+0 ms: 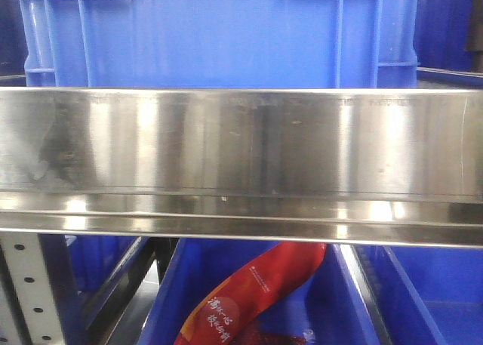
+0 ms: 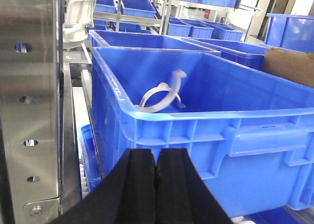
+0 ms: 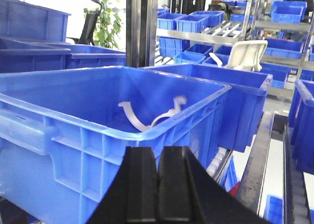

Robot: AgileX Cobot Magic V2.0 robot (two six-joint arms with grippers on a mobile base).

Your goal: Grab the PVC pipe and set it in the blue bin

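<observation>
A slim white curved PVC pipe (image 2: 159, 94) lies inside the blue bin (image 2: 206, 117), leaning against its near corner; in the right wrist view the same pipe (image 3: 147, 118) rests behind the bin's rim (image 3: 162, 128). My left gripper (image 2: 156, 158) is shut with nothing between its black fingers, just outside and below the bin's near wall. Outside the bin's corner, my right gripper (image 3: 157, 155) is also shut and empty. The front view shows only the bin's outer wall (image 1: 219, 35) above a steel shelf rail.
A shiny steel shelf rail (image 1: 241, 164) fills the front view, with a red packet (image 1: 249, 296) in a lower blue bin. A steel upright (image 2: 29, 96) stands left of the left gripper. More blue bins (image 3: 245, 94) and a white chair sit behind.
</observation>
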